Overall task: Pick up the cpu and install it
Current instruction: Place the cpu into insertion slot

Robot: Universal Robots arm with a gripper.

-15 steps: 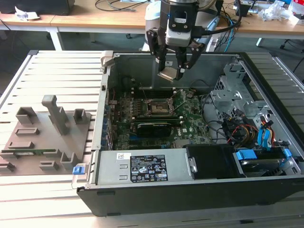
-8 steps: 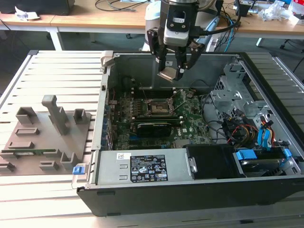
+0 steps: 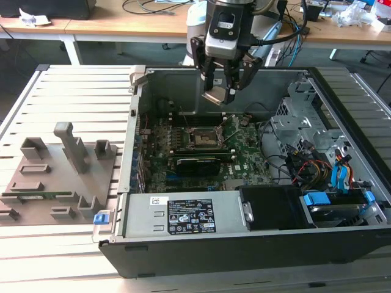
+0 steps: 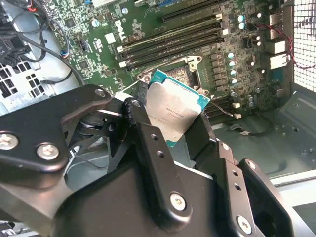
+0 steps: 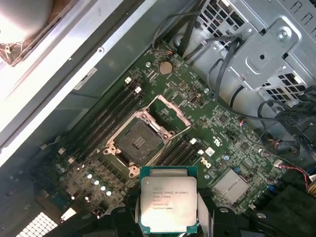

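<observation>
**CPU clamped in the claw above the open case**

The cpu [image 3: 217, 96] is held by the gripper [image 3: 220, 91], whose two black metal fingers [image 4: 143, 123] are closed against opposite edges of the chip. The chip is carried in the air over the far part of the open computer case [image 3: 244, 250], clear of the motherboard [image 3: 247, 152] below it. In the exterior view it is seen tilted rather than level.

In both wrist views the cpu [image 5: 169, 197] is shown as a thin, flat square with a dull silvery metal lid and a narrow teal-green rim. Faint print is carried on the lid.

The socket [image 3: 201, 137] lies on the board, below and nearer than the held chip. In the first wrist view the socket [image 5: 138, 142] is seen as a dark square bed with its bright metal frame [image 5: 170, 109] swung open beside it.

The green board is crowded with long black memory slots [image 4: 173, 42] and small silver capacitors. At the exterior view's left, a grey plastic tray of upright blocks [image 3: 61, 165] rests on the pale slatted table [image 3: 73, 85].
</observation>
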